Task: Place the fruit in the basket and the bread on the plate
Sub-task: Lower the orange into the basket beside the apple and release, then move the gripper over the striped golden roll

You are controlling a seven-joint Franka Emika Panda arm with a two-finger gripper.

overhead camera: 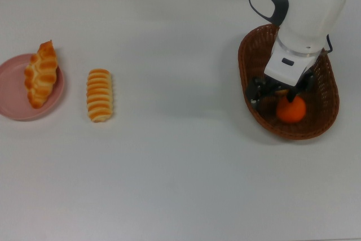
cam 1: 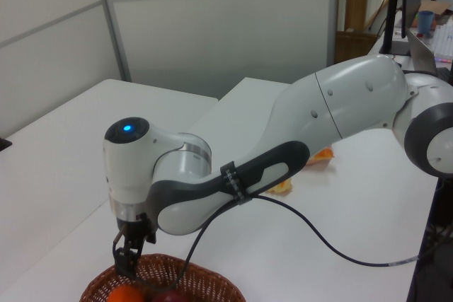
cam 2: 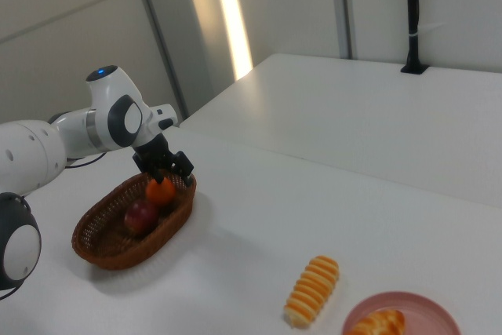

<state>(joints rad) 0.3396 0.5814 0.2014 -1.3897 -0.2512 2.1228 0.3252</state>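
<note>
A plain white counter (overhead camera: 169,156) carries everything, and in the right view more white counter runs off behind it toward pale grey panelled walls, with a bright strip of light on one panel and a black pole (cam 2: 412,13) standing at the far edge. The brown wicker basket (overhead camera: 324,122) sits at the top view's right, with the orange (overhead camera: 291,110) and the dark red apple (cam 2: 140,216) inside it, side by side. The claw (overhead camera: 273,91) hangs over the basket just above the orange, its fingers spread apart and holding nothing. Well apart, at the top view's left, the pink plate (overhead camera: 12,105) carries the braided pastry (overhead camera: 40,74), and the striped roll (overhead camera: 100,95) lies on the bare counter just beside the plate. A black cable (cam 1: 333,224) loops from the arm.
</note>
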